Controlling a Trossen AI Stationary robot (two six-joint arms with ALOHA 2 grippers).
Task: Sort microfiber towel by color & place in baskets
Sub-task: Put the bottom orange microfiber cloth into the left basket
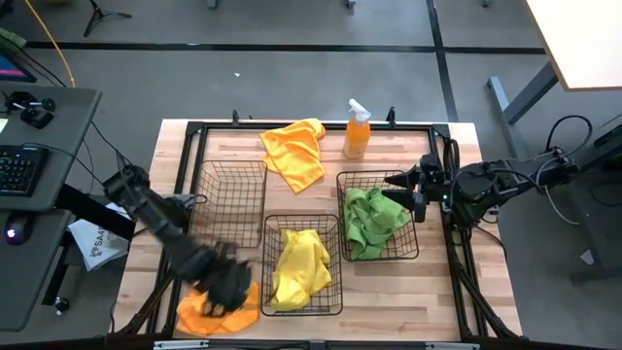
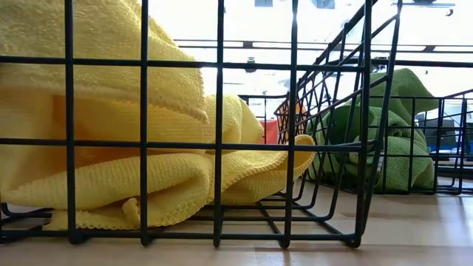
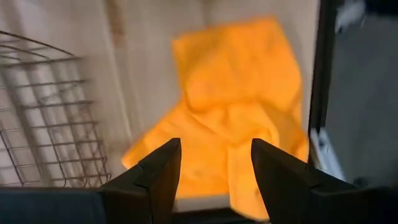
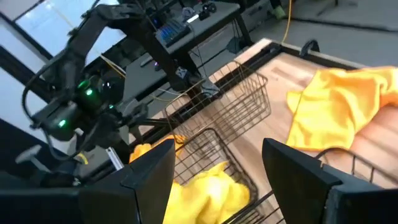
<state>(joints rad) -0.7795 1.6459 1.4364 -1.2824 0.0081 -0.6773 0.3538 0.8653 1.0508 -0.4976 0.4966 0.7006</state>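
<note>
We see the left gripper (image 1: 229,287) at about seven o'clock on the pale wooden table (image 1: 389,292), hanging over a crumpled orange towel (image 1: 216,311) with its dark wedge-shaped fingers (image 3: 163,171) partly open and nothing between them. The fuzzy cloth lies in soft folds on the planks, just beside the empty basket (image 1: 231,202) of thin black wire grid. The middle basket (image 1: 302,264) holds a bunched yellow towel (image 1: 298,267); the right basket (image 1: 377,216) holds a rumpled green towel (image 1: 371,222). Another orange towel (image 1: 295,151) sprawls near twelve o'clock, beside an orange spray bottle (image 1: 357,129). The right gripper (image 1: 397,181) waits at three o'clock, fingers partly open.
</note>
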